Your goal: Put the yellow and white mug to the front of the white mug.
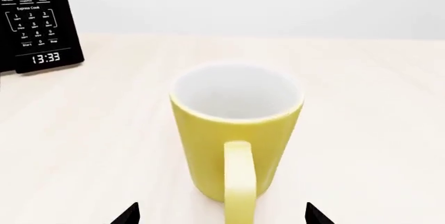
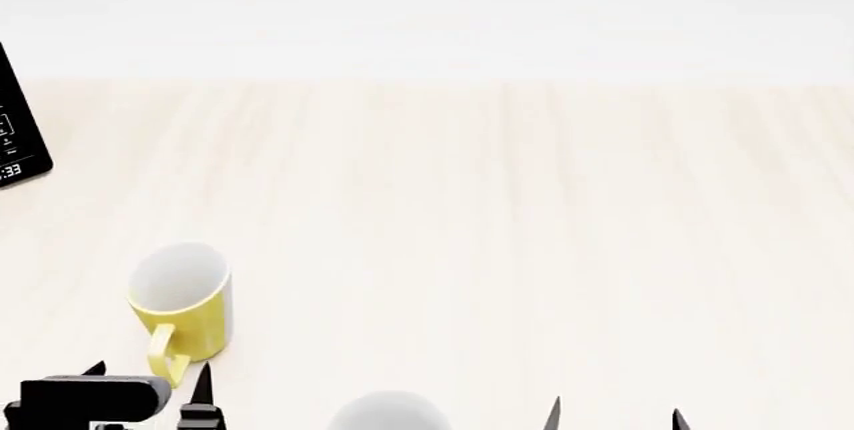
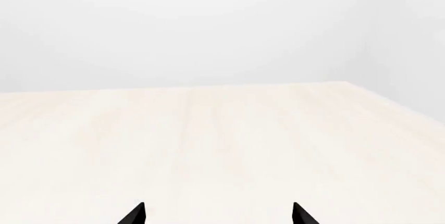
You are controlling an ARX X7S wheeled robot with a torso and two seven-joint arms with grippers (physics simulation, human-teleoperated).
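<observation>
The yellow and white mug (image 2: 183, 302) stands upright on the pale wooden table at the front left, with its yellow handle turned toward me. In the left wrist view the mug (image 1: 236, 125) fills the centre and its handle (image 1: 240, 182) runs down between the two fingertips. My left gripper (image 2: 147, 380) is open right in front of the handle, with the jaws wide on either side and not touching. It also shows in the left wrist view (image 1: 222, 214). The white mug (image 2: 387, 413) shows only as a rim at the bottom edge. My right gripper (image 2: 617, 418) is open and empty (image 3: 218, 213).
A black microwave control panel (image 2: 16, 135) reading 13:33 stands at the far left edge and also shows in the left wrist view (image 1: 35, 23). The pale wooden table (image 2: 534, 230) stretches back to a white wall. Its right edge shows in the right wrist view (image 3: 396, 104).
</observation>
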